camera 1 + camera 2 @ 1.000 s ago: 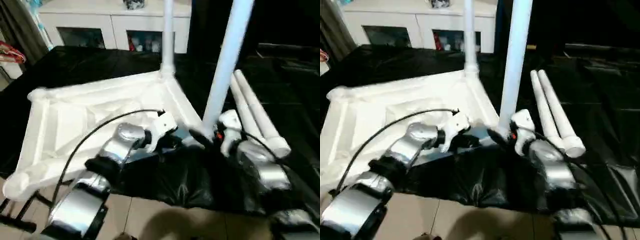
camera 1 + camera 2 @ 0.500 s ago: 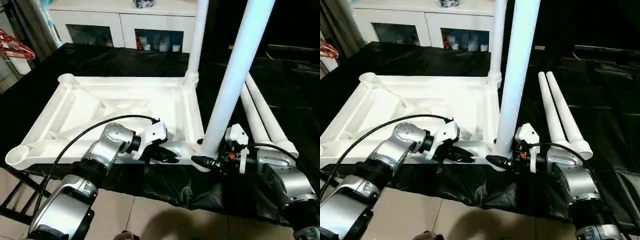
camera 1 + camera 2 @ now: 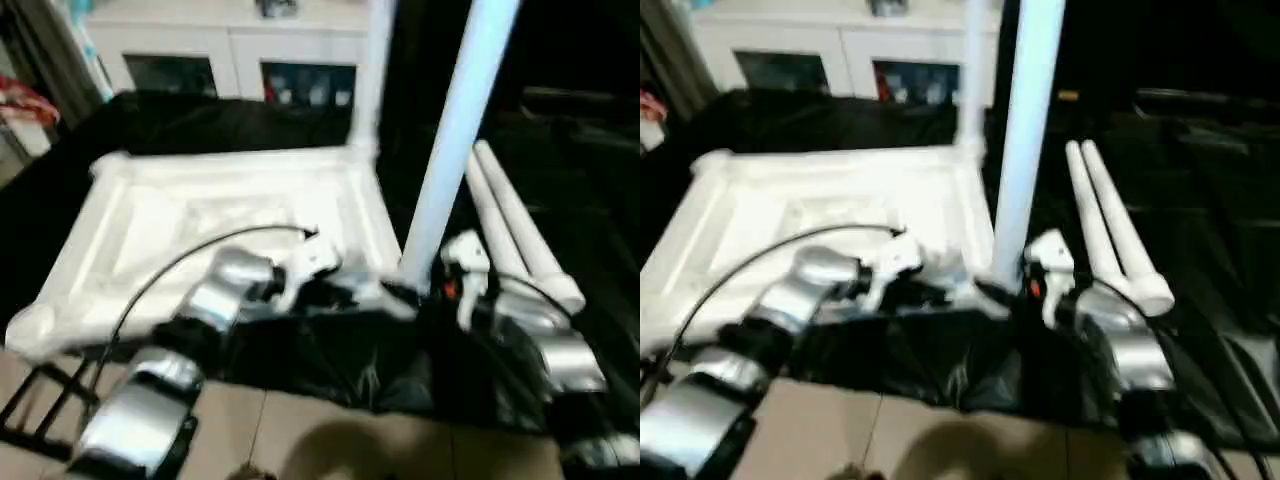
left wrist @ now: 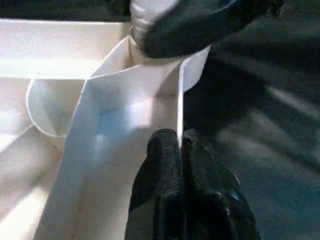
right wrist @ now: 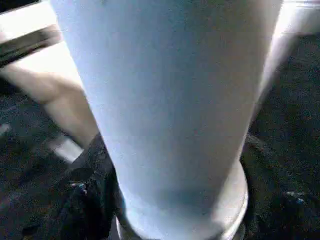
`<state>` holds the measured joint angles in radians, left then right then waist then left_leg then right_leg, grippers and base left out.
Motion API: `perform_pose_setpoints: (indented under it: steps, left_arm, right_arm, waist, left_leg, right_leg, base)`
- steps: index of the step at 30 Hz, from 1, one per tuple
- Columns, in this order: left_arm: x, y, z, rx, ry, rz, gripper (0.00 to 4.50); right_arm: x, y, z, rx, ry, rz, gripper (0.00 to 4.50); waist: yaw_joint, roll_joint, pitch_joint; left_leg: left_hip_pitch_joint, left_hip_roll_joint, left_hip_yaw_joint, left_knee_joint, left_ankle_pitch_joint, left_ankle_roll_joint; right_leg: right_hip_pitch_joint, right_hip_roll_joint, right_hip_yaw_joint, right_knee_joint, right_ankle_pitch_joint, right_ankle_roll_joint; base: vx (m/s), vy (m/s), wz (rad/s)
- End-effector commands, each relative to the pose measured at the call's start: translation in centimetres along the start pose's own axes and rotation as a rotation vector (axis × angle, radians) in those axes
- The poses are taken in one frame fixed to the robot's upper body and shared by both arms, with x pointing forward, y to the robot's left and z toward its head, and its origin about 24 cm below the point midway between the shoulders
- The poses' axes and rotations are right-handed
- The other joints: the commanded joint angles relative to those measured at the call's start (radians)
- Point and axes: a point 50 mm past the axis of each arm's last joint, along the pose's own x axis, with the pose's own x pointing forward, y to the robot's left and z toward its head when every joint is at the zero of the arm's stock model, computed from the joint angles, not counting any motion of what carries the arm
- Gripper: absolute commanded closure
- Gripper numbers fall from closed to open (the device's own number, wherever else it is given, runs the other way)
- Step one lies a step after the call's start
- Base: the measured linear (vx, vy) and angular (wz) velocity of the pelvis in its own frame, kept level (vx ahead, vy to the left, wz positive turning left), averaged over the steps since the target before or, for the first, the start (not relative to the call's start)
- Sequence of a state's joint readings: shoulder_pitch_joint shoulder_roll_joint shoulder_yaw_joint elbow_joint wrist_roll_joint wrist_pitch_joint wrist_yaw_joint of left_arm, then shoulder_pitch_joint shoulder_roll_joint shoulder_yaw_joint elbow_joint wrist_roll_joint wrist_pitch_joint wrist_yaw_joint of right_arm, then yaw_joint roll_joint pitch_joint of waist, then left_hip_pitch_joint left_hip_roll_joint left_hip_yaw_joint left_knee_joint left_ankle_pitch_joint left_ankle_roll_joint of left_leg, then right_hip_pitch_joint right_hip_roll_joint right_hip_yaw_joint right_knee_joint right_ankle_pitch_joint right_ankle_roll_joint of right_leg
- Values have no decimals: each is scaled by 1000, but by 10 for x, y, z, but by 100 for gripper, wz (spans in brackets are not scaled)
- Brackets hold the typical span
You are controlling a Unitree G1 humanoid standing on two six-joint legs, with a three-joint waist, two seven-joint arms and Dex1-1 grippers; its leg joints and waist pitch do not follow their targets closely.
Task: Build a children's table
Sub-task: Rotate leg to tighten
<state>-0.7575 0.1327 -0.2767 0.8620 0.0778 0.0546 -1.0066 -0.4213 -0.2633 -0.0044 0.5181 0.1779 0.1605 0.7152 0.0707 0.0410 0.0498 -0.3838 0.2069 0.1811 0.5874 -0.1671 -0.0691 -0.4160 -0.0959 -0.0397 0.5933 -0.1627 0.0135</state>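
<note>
Your tabletop (image 3: 200, 215) lay upside down on the black-covered bench (image 3: 180, 125), ribbed underside up, which is the only way its corner sockets could take legs from above. It filled the middle and nine o'clock side of the head view, with its near edge hanging close to the bench's front.

One leg (image 3: 368, 70) already stood upright in the far corner socket, at about two o'clock from the tabletop's centre. A second leg (image 3: 455, 140) stood upright at the near corner, at roughly four o'clock from that centre, its foot at the socket; I judged this the leg you were seating. Whether it was fully home I could not tell.

Two spare legs (image 3: 520, 235) lay side by side on the bench at three o'clock, just beyond the standing leg, parked within the right arm's reach.

Your left gripper (image 4: 179, 150) had its jaws pinched shut on the thin wall of the tabletop's near rim, beside the socket. That grip looked meant to pin the light plastic top so it would not slide or tip while the leg was pressed in.

Your right gripper (image 3: 425, 292) sat at the base of the standing leg, jaws partly closed to either side of the tube. Whether they were actually clamping it I could not tell; the hold looked meant to keep the leg plumb over its socket.
</note>
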Motion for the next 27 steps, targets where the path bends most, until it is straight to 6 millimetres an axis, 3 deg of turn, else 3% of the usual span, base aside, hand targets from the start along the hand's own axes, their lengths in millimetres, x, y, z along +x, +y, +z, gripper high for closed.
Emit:
perform_pose_setpoints:
  steps: [1,3,5,8,15,17,19,24,27]
  left_arm:
    - [15,4,19,-13,-37,121,450]
    - [20,4,23,-25,-44,150,450]
    - [25,3,27,-31,-53,167,450]
    - [31,-1,30,-22,-63,159,450]
    - [28,-3,29,0,-76,108,450]
    - [23,-4,24,19,-74,61,450]
    - [19,-5,22,33,-76,26,450]
    - [6,-8,15,60,-75,-80,450]
    - [-1,-10,12,78,-71,-142,450]
  right_arm:
    - [20,13,-12,57,44,-76,175]
    - [25,15,-11,65,42,-112,175]
    - [33,20,-8,57,31,-133,175]
    - [43,26,-5,62,4,-139,105]
    - [39,21,-4,30,11,-132,40]
    - [32,16,-3,-33,13,-80,40]
    - [27,14,-1,-73,4,-34,40]
    - [6,15,5,-149,-20,166,40]
    - [-6,16,5,-160,-12,272,40]
  waist:
    - [-3,-16,-60]
    - [-6,-18,-61]
    - [-8,-14,-64]
    - [-7,-14,-67]
    - [-7,-13,-66]
    - [-7,-10,-65]
    - [-6,-13,-67]
    - [-1,-12,-69]
    - [2,-10,-69]
  left_leg:
    - [21,6,-1,-77,-330,0]
    - [15,4,-2,-77,-318,4]
    - [13,4,-1,-76,-304,13]
    - [11,4,-1,-74,-281,25]
    - [10,5,-1,-76,-287,38]
    - [11,5,-1,-76,-298,34]
    - [8,6,-2,-75,-296,43]
    - [6,10,1,-69,-239,80]
    - [7,14,2,-69,-243,86]
  right_leg:
    - [40,-36,16,-90,-419,-181]
    - [44,-35,16,-91,-413,-173]
    - [43,-33,17,-89,-363,-180]
    - [47,-32,16,-83,-312,-196]
    - [50,-33,15,-82,-305,-200]
    - [49,-33,15,-84,-320,-198]
    - [53,-35,15,-84,-307,-199]
    - [58,-32,15,-70,-191,-244]
    - [56,-32,14,-67,-185,-259]
  base:
    - [0,0,0]
    - [0,0,0]
    - [0,0,0]
    - [0,0,0]
    - [0,0,0]
    - [0,0,0]
    - [0,0,0]
    - [0,0,0]
    - [0,0,0]
